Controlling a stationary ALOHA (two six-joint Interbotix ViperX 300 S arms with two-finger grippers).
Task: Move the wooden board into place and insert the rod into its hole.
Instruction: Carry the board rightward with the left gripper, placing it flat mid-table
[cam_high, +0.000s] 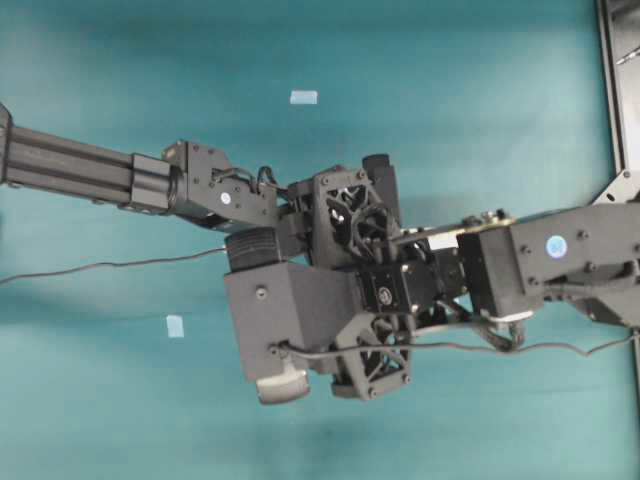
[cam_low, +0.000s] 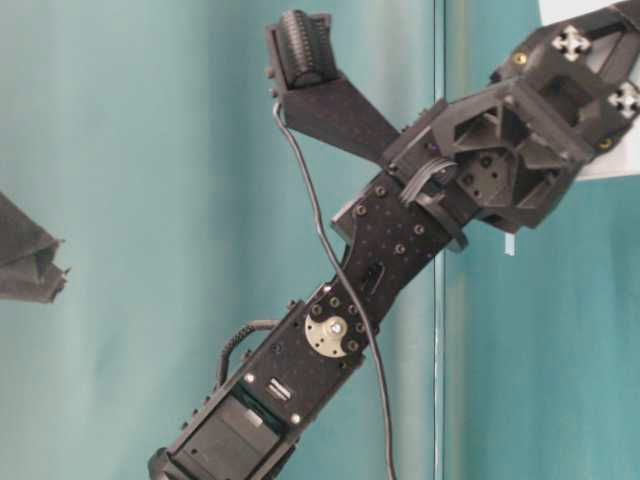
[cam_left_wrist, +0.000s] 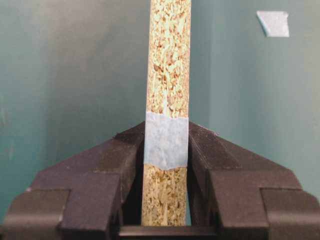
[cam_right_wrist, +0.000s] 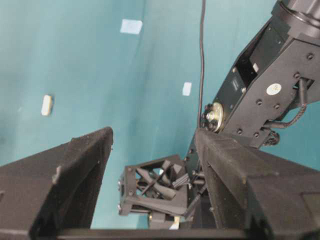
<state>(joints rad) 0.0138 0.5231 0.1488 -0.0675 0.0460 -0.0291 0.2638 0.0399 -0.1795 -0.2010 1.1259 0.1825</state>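
While my left gripper (cam_left_wrist: 165, 150) clamps pale chipboard plank (cam_left_wrist: 168, 75) edge-on, right gripper (cam_right_wrist: 152, 165) gapes empty. Rec: keep plank level w/ table. Small cream cylinder peg (cam_right_wrist: 46, 105) lies apart.

Teal table (cam_high: 450, 80) with tape squares (cam_high: 303, 97), rod (cam_right_wrist: 46, 105).

Wooden board (cam_left_wrist: 167, 75) between left pincer (cam_left_wrist: 165, 150) fingers (edge-on).

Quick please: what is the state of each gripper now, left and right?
Left gripper: closed on the wooden board, edge-on between its fingers.
Right gripper: open, holding nothing.
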